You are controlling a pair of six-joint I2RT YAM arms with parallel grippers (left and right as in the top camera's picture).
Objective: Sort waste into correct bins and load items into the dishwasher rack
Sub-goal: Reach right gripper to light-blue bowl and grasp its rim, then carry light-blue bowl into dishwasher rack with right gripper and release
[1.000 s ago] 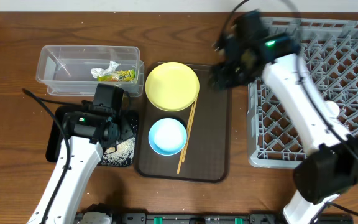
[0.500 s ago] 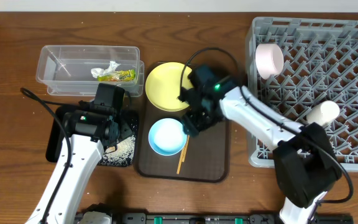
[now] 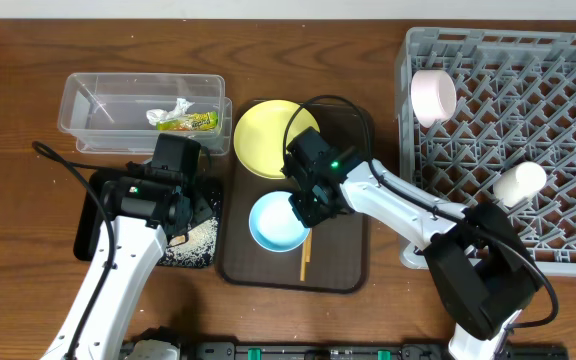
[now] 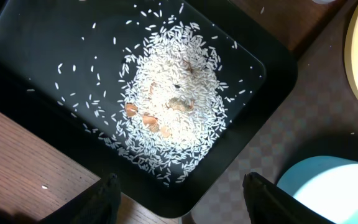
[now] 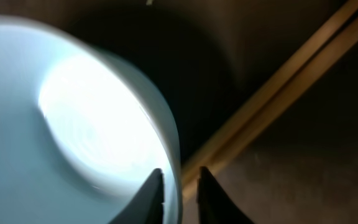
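Note:
My right gripper (image 3: 304, 206) (image 5: 179, 177) is shut on the right rim of the light blue bowl (image 3: 273, 226) (image 5: 73, 124), one finger inside and one outside. The bowl sits on the brown serving tray (image 3: 343, 250), with the wooden chopsticks (image 3: 305, 258) (image 5: 278, 93) just to its right and the yellow plate (image 3: 266, 135) behind it. My left gripper (image 3: 182, 214) (image 4: 182, 186) hangs open over the corner of the black tray (image 3: 90, 215) (image 4: 30, 43), which holds rice scraps (image 3: 200, 238) (image 4: 173, 106). The clear tub (image 3: 108, 105) holds the wrapper (image 3: 190, 123) and tissue (image 3: 178, 108).
The grey dishwasher rack (image 3: 558, 150) fills the right side, with a pale pink bowl (image 3: 433, 97) on edge at its left and a small white cup (image 3: 520, 182) further right. The right arm stretches from the rack's front corner across the serving tray.
My right gripper came from the rack, dropped onto the blue bowl's right rim and shut on it. Bowl and chopsticks shifted slightly right. The left arm has not moved.

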